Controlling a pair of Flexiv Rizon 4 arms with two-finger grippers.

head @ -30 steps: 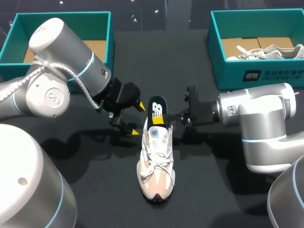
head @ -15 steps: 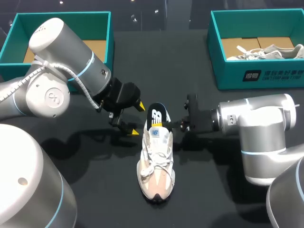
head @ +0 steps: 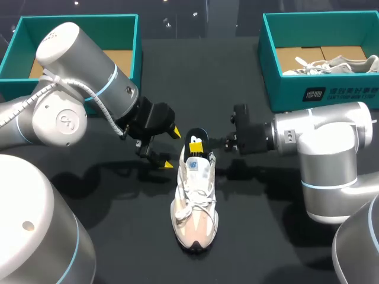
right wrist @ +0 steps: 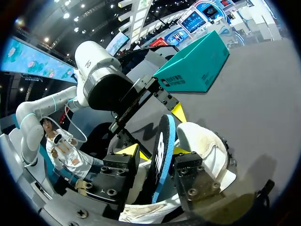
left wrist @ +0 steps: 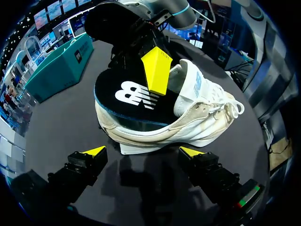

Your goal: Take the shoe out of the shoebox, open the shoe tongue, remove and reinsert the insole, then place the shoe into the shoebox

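A white and beige shoe [head: 193, 204] lies on the black table, toe toward me. Its black insole [head: 196, 144] stands out of the heel opening. My right gripper [head: 220, 144] is at the insole from the right. In the right wrist view the insole [right wrist: 163, 141] stands on edge between the fingers of that gripper [right wrist: 155, 151], with a gap on one side, so it is open. My left gripper [head: 171, 149] hangs open just left of the heel. In the left wrist view its tips [left wrist: 141, 153] face the shoe [left wrist: 197, 117] and the insole [left wrist: 134, 96].
A teal shoebox [head: 89, 23] stands at the back left behind my left arm. Another teal shoebox [head: 320, 89] at the back right holds a second white shoe [head: 334, 64]. Dark bare table lies around and in front of the shoe.
The insole has gone down further into the shoe's heel. My right gripper's fingers have parted off it. The left arm has not moved.
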